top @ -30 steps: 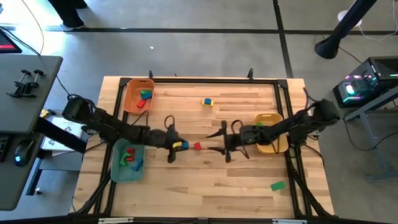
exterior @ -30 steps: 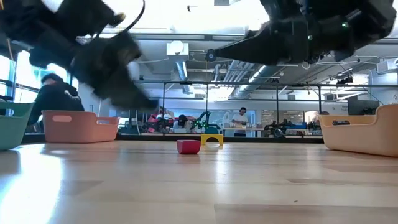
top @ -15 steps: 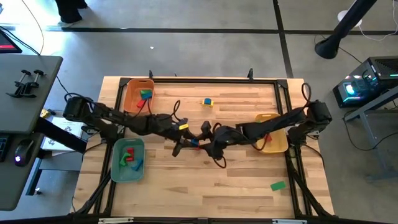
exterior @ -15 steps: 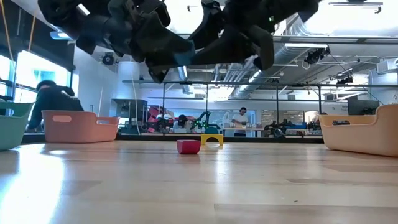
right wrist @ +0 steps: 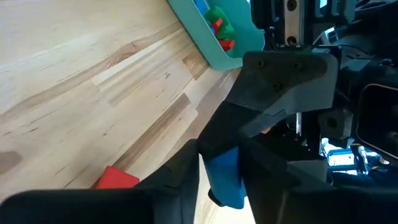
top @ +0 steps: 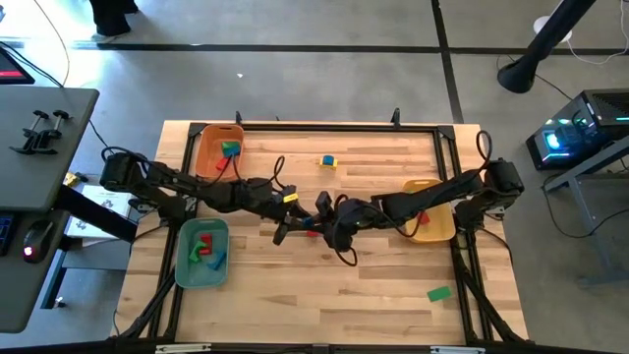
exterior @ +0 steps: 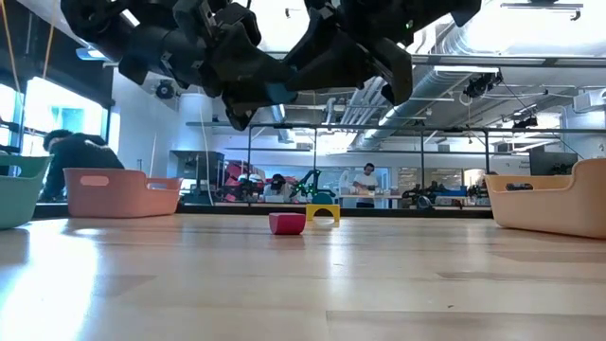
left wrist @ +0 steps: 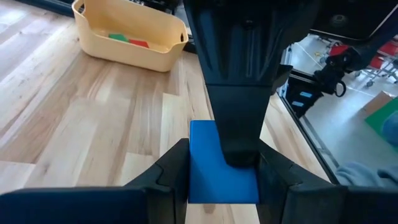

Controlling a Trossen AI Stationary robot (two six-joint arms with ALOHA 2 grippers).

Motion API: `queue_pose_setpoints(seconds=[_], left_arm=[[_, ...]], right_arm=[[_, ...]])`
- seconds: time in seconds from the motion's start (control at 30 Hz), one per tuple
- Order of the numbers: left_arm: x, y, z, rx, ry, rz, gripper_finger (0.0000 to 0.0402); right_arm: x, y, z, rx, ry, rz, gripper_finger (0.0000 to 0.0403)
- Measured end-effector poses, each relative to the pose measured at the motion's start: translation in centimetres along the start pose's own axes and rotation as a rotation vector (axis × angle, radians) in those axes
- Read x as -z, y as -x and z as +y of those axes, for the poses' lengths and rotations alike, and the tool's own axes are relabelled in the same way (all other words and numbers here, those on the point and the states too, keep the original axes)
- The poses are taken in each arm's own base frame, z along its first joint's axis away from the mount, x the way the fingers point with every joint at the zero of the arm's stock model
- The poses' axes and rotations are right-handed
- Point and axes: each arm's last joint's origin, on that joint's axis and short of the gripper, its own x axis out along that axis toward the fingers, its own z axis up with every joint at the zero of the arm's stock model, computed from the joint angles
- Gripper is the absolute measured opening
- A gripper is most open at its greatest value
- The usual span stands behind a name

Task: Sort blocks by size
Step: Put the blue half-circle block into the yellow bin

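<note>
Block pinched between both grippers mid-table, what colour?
Blue. The block shows best in the left wrist view, between the left gripper fingers.

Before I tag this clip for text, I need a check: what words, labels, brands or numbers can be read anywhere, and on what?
None can be read.
Blue block, held between both grippers: plain, no marks.
Yellow tray, teal tray, orange tray: no labels.
Red block on the table: plain.
Lit screens beside the table: too small to read.
Room behind the table in the low view: any signs are too small to read.
</note>
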Motion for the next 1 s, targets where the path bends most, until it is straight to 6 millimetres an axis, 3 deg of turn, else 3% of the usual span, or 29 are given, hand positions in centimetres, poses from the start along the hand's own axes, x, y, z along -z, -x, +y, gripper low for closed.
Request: queue_pose_setpoints(seconds=[0.37, 0.63, 0.8, 1.0], left_arm=[[0.05, -0.01, -0.02, 0.000, 0.002, 0.000, 0.0120], [-0.30, 0.00, -0.04, -0.014, -0.011, -0.035, 0.0128], [-0.60, 0.02, -0.09, -0.010, -0.015, -0.060, 0.0128], [-0.63, 0.03, -0.16, 0.000, -0.014, -0.059, 0.0129]], right_arm=[[0.15, -0.21, 0.00, -0.006, -0.012, -0.008, 0.0087], [0.49, -0.33, -0.53, 0.007, -0.043, -0.031, 0.0132], [0.45, -0.35, -0.62, 0.029, 0.080, -0.020, 0.0151], [-0.08, -0.26, -0.35, 0.056, 0.153, 0.001, 0.0125]])
